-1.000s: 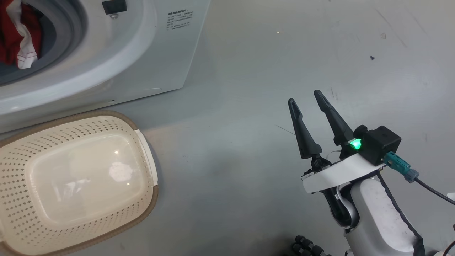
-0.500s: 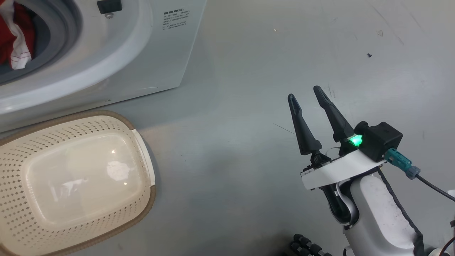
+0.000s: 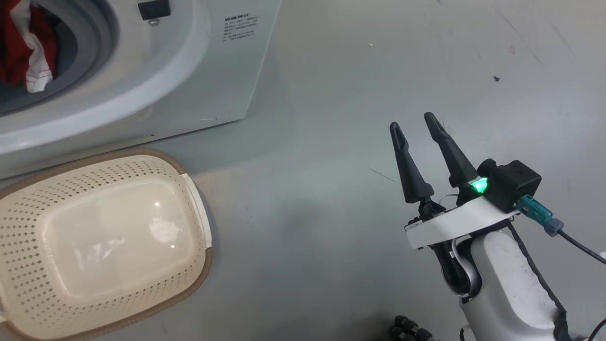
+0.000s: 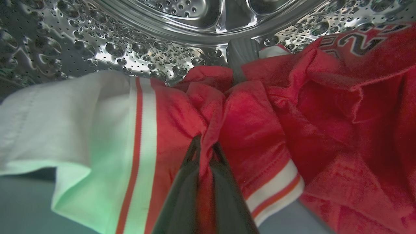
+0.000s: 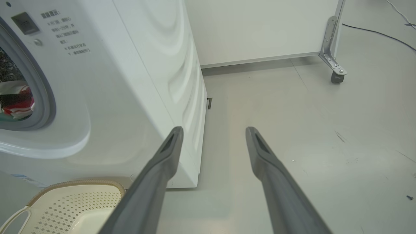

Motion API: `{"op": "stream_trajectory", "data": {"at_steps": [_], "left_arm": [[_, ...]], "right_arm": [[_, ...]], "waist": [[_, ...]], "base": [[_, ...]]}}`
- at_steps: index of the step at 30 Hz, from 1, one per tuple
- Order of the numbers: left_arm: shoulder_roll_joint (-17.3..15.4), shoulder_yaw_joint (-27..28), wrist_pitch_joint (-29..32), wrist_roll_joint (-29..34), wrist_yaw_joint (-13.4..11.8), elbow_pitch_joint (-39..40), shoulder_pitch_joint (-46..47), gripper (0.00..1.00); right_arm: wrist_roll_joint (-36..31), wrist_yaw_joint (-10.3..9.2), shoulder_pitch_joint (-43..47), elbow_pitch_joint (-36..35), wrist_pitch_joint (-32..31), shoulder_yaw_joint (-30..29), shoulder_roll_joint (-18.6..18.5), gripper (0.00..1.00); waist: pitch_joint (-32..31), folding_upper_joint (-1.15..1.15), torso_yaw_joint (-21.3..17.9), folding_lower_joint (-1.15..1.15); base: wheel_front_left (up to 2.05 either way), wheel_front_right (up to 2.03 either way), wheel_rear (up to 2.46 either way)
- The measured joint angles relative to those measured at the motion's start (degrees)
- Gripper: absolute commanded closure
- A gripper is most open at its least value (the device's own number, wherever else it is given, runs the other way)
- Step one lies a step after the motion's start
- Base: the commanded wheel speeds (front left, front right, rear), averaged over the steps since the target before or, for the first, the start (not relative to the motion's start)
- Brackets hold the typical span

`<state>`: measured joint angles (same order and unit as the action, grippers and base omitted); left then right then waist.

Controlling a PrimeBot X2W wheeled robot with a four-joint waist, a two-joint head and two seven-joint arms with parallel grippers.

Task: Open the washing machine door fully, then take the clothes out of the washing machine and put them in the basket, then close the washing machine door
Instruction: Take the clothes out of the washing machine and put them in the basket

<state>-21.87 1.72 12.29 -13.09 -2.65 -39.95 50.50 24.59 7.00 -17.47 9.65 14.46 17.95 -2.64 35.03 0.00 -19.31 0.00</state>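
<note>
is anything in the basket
No, the basket shows a bare cream bottom, and the clothes lie inside the washing machine.

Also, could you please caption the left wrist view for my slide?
Left gripper shut on a fold of the red clothes inside the washing machine drum.

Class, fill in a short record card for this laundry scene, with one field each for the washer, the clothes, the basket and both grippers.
washing machine: white front-loader, opening uncovered
clothes: red with white stripes, lying in the steel drum
basket: on the floor in front of the machine, no clothes in it
left gripper: inside the drum, shut on a fold of the clothes
right gripper: open, holding nothing, above the grey floor
</note>
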Motion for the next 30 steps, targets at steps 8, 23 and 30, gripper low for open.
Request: {"op": "stream_trajectory", "data": {"at_steps": [8,23,30], "left_arm": [[2.4,-1.5,-4.2,0.2,1.0,-0.7,0.0,1.0],[7.2,-2.1,-13.2,-0.7,3.1,-4.7,-3.4,1.0],[8.3,-1.8,-17.2,-2.0,4.3,-6.1,-6.7,1.0]], "right_arm": [[-0.5,0.0,0.0,0.6,0.0,-0.7,0.0,0.0],[-1.9,0.0,0.0,3.0,0.0,-2.1,0.0,0.0],[-2.1,0.0,0.9,4.1,0.0,-2.5,-0.1,0.0]], "waist": [[-1.7,0.0,1.3,0.0],[-8.4,0.0,4.8,0.0],[-12.2,0.0,6.6,0.0]], "base": [[0.0,0.0,0.0],[0.0,0.0,0.0],[0.0,0.0,0.0]]}}
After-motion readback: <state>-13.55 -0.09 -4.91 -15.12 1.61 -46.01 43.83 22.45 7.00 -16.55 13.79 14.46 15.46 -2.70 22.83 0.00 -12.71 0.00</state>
